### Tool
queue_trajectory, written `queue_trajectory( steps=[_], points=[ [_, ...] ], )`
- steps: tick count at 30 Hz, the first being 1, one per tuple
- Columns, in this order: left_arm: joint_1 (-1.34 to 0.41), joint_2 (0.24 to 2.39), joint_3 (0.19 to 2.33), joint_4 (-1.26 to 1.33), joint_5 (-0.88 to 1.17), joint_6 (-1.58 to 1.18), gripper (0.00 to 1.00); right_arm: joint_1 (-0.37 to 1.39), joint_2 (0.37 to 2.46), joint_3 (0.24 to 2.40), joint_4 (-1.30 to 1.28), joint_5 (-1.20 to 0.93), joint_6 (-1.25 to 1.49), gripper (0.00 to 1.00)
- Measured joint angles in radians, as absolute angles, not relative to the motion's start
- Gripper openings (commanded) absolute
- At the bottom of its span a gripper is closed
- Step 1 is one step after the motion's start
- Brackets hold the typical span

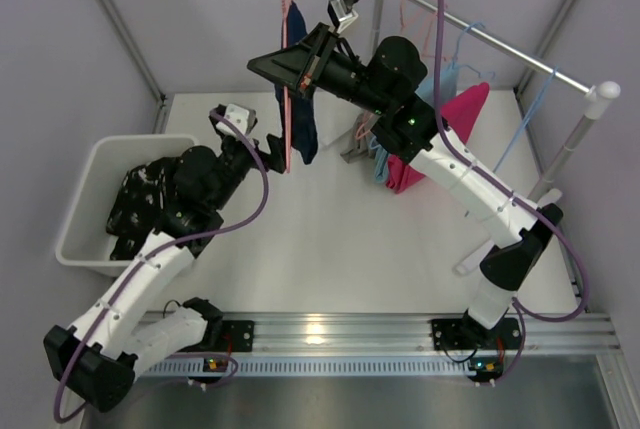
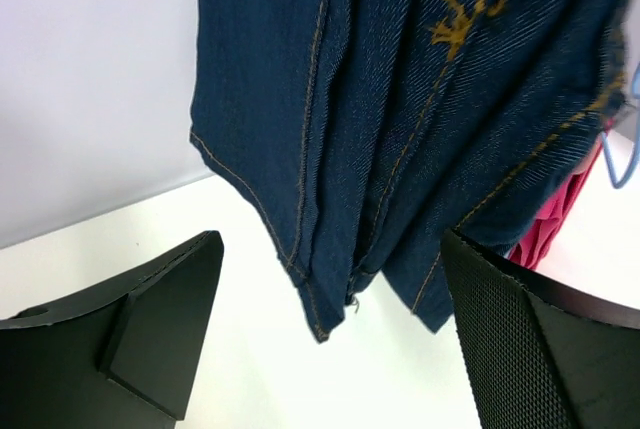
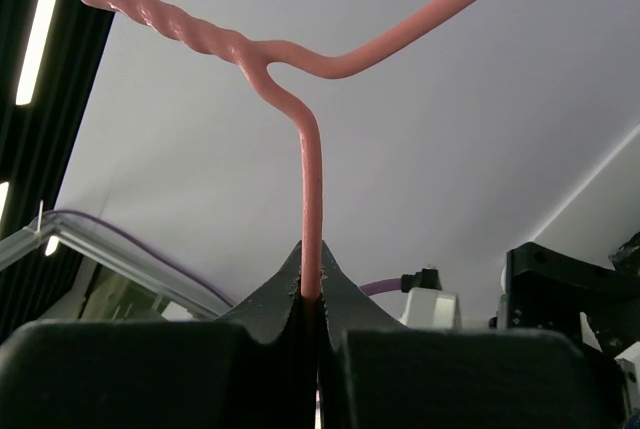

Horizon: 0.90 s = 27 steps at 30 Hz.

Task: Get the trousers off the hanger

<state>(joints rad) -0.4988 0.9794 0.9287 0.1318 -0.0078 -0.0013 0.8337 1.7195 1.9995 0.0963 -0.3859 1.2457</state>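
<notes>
Presently the pink wire hanger (image 3: 310,169) is clamped by one shoulder between the fully closed right fingers (image 3: 240,349) and is held up well above the desk (image 1: 330,239), with the navy trousers (image 2: 400,119) draped over it and hanging down. The left fingers (image 2: 160,319) are spread wide, one on each side of the lower hem, and nothing is gripped by them yet. For the step to go well, it is judged that the left fingers should be raised until a thick fold of the cloth lies between them, not merely the hem's corner, and closed firmly before any pull is made. The pull is best directed downward and off the hanger's bar, while the hanger is held level by the right fingers so the wire is not twisted out of the grip. The black speckled pair (image 1: 140,199) is seen lying in the white bin (image 1: 82,214); the magenta pair (image 1: 455,124) hangs at the rail (image 1: 520,54).
</notes>
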Motion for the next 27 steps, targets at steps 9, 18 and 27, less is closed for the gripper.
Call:
queue_trajectory(
  steps=[9, 18, 27],
  points=[
    [-0.499, 0.886, 0.916, 0.125, -0.003, 0.002, 0.94, 0.834, 1.720, 2.000, 0.089, -0.386, 1.240, 0.00],
    [-0.498, 0.993, 0.926, 0.125, -0.012, 0.002, 0.93, 0.835, 1.720, 1.999, 0.086, -0.386, 1.242, 0.00],
    [-0.499, 1.041, 0.950, 0.141, -0.015, -0.024, 0.93, 0.845, 1.719, 1.996, 0.086, -0.386, 1.248, 0.00]
  ],
)
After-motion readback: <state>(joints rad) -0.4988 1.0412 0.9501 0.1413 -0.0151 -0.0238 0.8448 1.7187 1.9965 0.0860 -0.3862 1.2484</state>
